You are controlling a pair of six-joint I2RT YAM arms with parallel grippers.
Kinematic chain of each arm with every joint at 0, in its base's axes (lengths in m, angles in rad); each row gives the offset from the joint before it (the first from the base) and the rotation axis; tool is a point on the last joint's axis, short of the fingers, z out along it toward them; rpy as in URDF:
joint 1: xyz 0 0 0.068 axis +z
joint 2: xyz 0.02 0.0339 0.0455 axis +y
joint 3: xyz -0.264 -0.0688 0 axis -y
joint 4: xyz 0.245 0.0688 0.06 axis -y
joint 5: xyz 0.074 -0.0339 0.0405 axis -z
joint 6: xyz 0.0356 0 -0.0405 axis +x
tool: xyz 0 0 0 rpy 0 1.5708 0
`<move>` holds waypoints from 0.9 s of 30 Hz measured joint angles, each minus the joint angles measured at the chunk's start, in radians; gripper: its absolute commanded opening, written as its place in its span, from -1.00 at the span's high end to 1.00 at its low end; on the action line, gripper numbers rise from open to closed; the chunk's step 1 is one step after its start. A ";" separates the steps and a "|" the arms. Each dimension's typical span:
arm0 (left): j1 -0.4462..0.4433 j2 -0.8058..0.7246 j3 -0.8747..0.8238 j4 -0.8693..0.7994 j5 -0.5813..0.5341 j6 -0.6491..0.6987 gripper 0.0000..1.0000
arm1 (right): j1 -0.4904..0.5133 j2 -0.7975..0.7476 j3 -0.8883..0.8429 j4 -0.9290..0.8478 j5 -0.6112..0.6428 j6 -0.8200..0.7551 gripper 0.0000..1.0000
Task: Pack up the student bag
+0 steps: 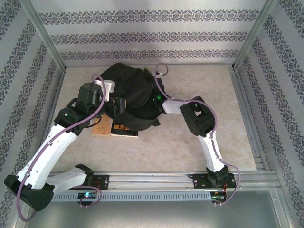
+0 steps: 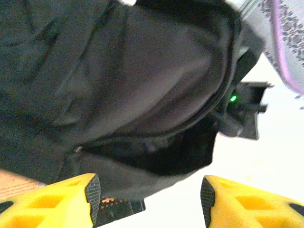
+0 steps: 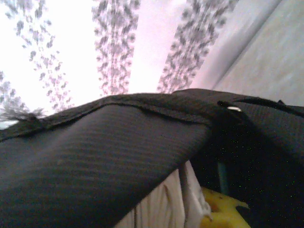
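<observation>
Jaws stand apart on the left gripper (image 2: 149, 202): we see its yellow fingers (image 2: 61, 199) well separated, nothing between them, facing the dark unzipped slit of the large black soft fabric backpack (image 2: 118, 71). From above, that backpack (image 1: 130, 88) slumps in the middle of the pale marbled tabletop (image 1: 190, 142), towards the far wall. Its near edge lies over a thin tan book (image 1: 100, 127) and, just beside it, a dark book with orange lettering (image 1: 124, 129). Moving right, the right gripper (image 1: 159, 98) is pushed into the bag's right flank. Its wrist camera gives us woven black fabric draped overhead and one yellow fingertip (image 3: 223, 211) low down, so we cannot tell whether this claw is open or closed.
</observation>
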 measured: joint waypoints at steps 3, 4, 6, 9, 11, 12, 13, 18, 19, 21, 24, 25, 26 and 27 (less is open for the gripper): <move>0.000 0.000 -0.028 -0.002 -0.021 -0.010 -0.21 | -0.067 0.000 0.019 -0.036 -0.049 0.000 0.36; 0.000 0.000 -0.036 -0.003 -0.029 -0.013 -0.22 | -0.089 0.000 0.027 -0.053 -0.074 0.004 0.31; 0.000 0.003 -0.043 -0.006 -0.043 -0.020 -0.25 | -0.129 0.000 0.042 -0.102 -0.145 0.018 0.23; 0.002 0.010 -0.058 -0.005 -0.048 -0.034 -0.29 | -0.182 -0.021 0.032 -0.202 -0.265 0.026 0.16; 0.006 0.021 -0.082 -0.002 -0.048 -0.045 -0.30 | -0.216 -0.087 -0.042 -0.296 -0.329 -0.013 0.11; 0.009 0.025 -0.095 0.000 -0.048 -0.049 -0.30 | -0.228 -0.123 -0.077 -0.336 -0.349 -0.032 0.09; 0.014 0.031 -0.113 0.002 -0.047 -0.056 -0.30 | -0.241 -0.175 -0.121 -0.383 -0.370 -0.060 0.07; 0.032 0.045 -0.171 0.003 -0.029 -0.081 -0.31 | -0.286 -0.383 -0.214 -0.557 -0.451 -0.190 0.04; 0.035 0.045 -0.175 0.003 -0.025 -0.085 -0.31 | -0.293 -0.420 -0.217 -0.601 -0.454 -0.222 0.03; 0.042 0.045 -0.175 0.007 -0.024 -0.092 -0.33 | -0.299 -0.480 -0.227 -0.676 -0.448 -0.272 0.02; 0.052 0.044 -0.175 0.011 -0.026 -0.098 -0.34 | -0.306 -0.573 -0.255 -0.826 -0.393 -0.354 0.02; 0.055 0.044 -0.175 0.011 -0.027 -0.100 -0.34 | -0.306 -0.594 -0.258 -0.876 -0.364 -0.378 0.01; 0.058 0.044 -0.175 0.011 -0.033 -0.103 -0.34 | -0.306 -0.620 -0.262 -0.926 -0.327 -0.406 0.02; 0.061 0.044 -0.175 0.010 -0.034 -0.107 -0.34 | -0.306 -0.652 -0.265 -0.982 -0.282 -0.437 0.04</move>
